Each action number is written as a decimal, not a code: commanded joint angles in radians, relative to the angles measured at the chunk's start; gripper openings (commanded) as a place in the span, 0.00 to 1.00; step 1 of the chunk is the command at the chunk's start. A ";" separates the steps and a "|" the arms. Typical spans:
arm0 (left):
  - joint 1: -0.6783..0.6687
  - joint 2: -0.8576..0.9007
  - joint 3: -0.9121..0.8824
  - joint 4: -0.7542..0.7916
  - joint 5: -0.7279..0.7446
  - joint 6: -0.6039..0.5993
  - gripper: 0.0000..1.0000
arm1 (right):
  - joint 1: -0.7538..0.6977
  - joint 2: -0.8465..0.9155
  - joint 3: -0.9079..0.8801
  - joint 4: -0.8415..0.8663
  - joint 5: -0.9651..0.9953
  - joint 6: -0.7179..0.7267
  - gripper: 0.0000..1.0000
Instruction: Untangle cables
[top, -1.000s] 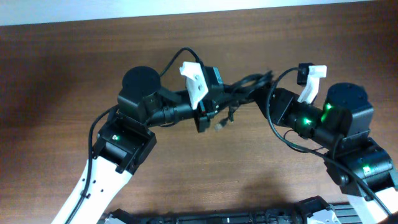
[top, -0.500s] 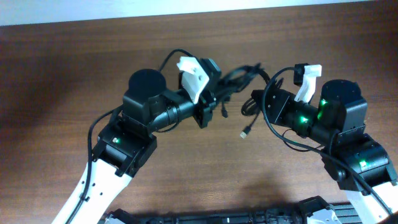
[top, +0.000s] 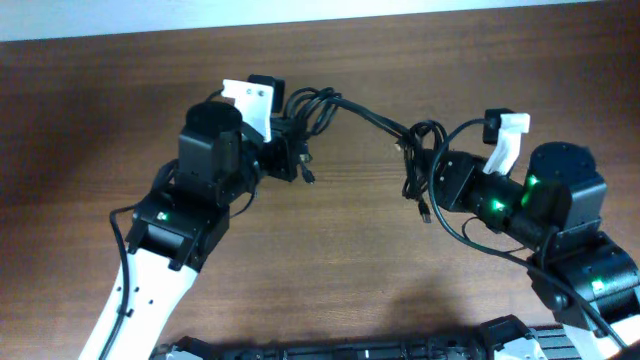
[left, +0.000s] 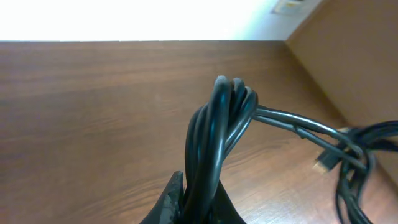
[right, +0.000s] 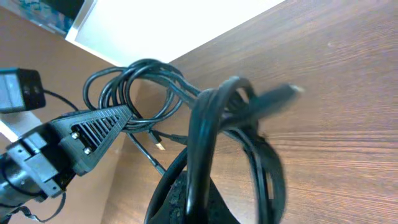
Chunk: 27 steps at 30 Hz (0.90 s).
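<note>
Cables (top: 362, 111) look light, limp, probably slick: left gripper (top: 290, 148) at 11 o'clock and right gripper (top: 428, 178) at 3 o'clock each pinch a multi-strand loop; likely better held nearer a plug (top: 425, 212).

Black-and-white arms (top: 205, 200), green indicator lights (top: 494, 205)

Thin black cables (top: 345, 105): 2 bunches w/ several strands stretched between them. L bunch = tight multi-strand loops, upper centre. R bunch = looser loops, hanging. Small plug (top: 312, 180) dangles under L bunch, another under R. All lifted off bench (top: 350, 270).
</note>
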 joint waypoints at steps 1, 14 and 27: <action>0.050 -0.013 0.008 -0.018 -0.067 -0.023 0.00 | -0.005 -0.040 0.013 -0.021 0.089 -0.017 0.04; 0.092 -0.013 0.008 -0.124 -0.201 -0.125 0.00 | -0.005 -0.055 0.013 -0.075 0.178 -0.017 0.04; 0.144 -0.013 0.008 -0.179 -0.209 -0.125 0.00 | -0.005 -0.055 0.013 -0.113 0.248 -0.017 0.04</action>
